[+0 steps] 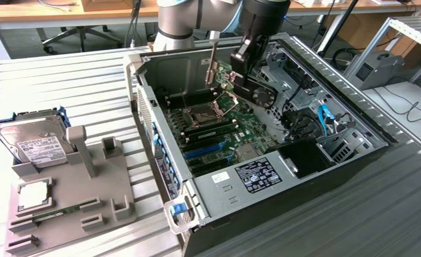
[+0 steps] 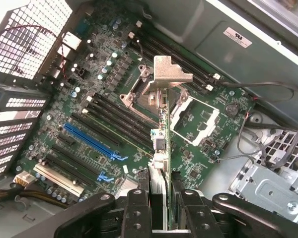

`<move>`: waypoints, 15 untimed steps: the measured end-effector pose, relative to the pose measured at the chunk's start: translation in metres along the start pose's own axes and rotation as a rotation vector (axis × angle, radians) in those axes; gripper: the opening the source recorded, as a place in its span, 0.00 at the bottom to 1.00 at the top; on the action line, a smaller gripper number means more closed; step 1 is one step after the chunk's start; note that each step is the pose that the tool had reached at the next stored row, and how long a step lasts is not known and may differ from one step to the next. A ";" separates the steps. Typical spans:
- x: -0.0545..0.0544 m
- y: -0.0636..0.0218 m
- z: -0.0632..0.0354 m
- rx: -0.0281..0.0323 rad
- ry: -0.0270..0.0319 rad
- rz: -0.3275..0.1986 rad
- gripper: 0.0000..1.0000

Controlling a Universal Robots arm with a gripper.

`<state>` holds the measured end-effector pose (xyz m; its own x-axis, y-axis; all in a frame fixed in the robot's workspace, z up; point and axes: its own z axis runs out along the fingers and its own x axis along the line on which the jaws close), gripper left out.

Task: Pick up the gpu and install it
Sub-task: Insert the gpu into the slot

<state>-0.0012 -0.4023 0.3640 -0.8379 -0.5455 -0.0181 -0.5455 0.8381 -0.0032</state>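
Gpu [image 1: 253, 90] hangs inside the open computer case [image 1: 353, 160], at about one o'clock in the exterior view. It is clamped by its upper edge in the gripper [image 1: 240, 75], with the silver bracket end standing upright toward eleven o'clock of the gripper. The arm [image 1: 178, 19] enters from twelve o'clock and its wrist points almost straight down into the case. In the wrist view, the two black fingers [image 2: 139, 213] sit narrow, pinching the card edge-on between them. The card lies over the motherboard [image 1: 246, 128] beside the open processor socket [image 1: 210, 110], and the pictures do not show whether it touches the board.

At nine o'clock on the slatted table [image 1: 67, 85] stands a grey holder [image 1: 89, 160]. A silver hard drive [image 1: 35, 144] with a white label leans upright in the holder's far end, a square processor chip [image 1: 33, 195] lies flat in a recess, and a green memory stick [image 1: 53, 214] sits in a slot near seven o'clock.

In the centre, the case lies on its side. It holds the motherboard, with blue slots [image 1: 207, 150] at seven o'clock from the gpu, and a labelled power supply [image 1: 257, 174] toward six o'clock.
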 end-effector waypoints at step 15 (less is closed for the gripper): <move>0.000 0.0000 0.0001 -0.0012 -0.0002 -0.067 0.28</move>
<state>-0.0012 -0.4023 0.3639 -0.7997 -0.6001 -0.0181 -0.6002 0.7999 -0.0032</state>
